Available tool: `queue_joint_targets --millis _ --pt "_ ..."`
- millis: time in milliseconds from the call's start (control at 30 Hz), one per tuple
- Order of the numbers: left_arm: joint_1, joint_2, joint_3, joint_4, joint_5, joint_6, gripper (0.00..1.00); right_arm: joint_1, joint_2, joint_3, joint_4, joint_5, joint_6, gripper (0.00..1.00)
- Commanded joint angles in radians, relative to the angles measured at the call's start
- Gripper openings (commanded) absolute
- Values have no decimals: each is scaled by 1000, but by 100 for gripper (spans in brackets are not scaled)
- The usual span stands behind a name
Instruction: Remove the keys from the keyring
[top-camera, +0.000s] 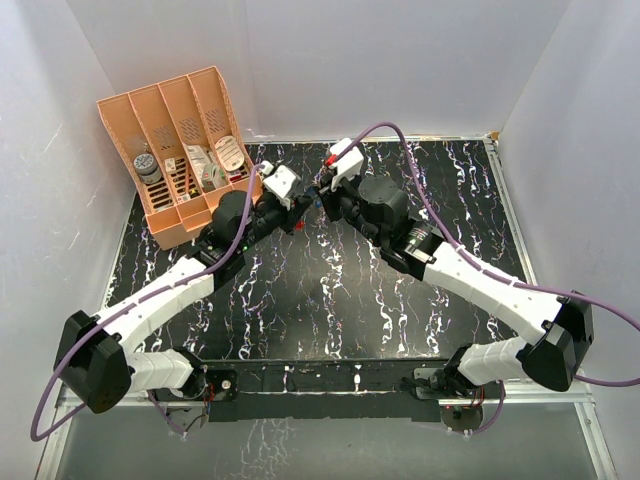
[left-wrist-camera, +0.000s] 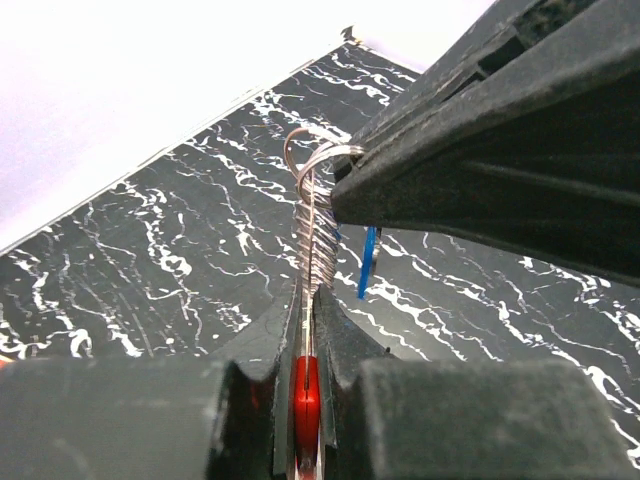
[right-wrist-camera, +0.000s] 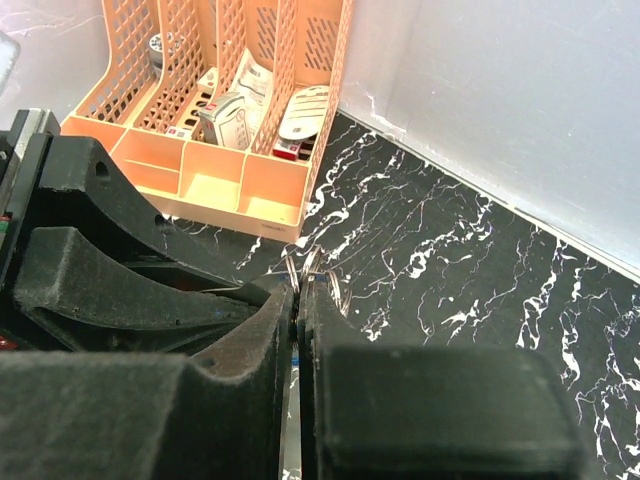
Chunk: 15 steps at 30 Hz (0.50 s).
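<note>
Above the far middle of the desk (top-camera: 300, 330), the two arms met tip to tip; the left jaws were pinched shut on the keyring (left-wrist-camera: 306, 400), their matte black pads (left-wrist-camera: 345, 335) squeezing the glossy red edge of its oval fob, seen edge-on as a narrow sliver; from the fob a tight silvery wire coil (left-wrist-camera: 316, 235) rose upright to a thin, looped metal ring (left-wrist-camera: 305, 150); the right jaws were closed on that ring, which the right wrist view showed as bright arcs poking out just past the tips of the grainy, foam-like fingers (right-wrist-camera: 255, 325); a key (left-wrist-camera: 368, 262) hung just beside the coil, under the right arm's dark finger, showing only as a slim, bright blue plastic strip; its metal part could not be made out; the keyring was held clear of the desk, stretched between both sets of jaws; the desk was glossy black with white marble veining; at its far left corner stood a peach plastic organiser (right-wrist-camera: 215, 185) with perforated lattice walls and upright dividers, holding small packets and cards; smooth white walls (right-wrist-camera: 500, 120) closed in the desk.
</note>
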Motion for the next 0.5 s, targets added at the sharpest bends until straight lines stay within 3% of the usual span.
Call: queue_joint_targets --millis 0,200,467 --pt "-1 -52 111 -131 -59 132 0 2 -48 -4 96 28 -11 6" --pt "-1 -40 244 -369 -97 287 0 3 -91 -59 149 68 -36 22" --pt "-9 -31 324 -487 -178 396 0 2 -174 -243 342 -1 -22 45"
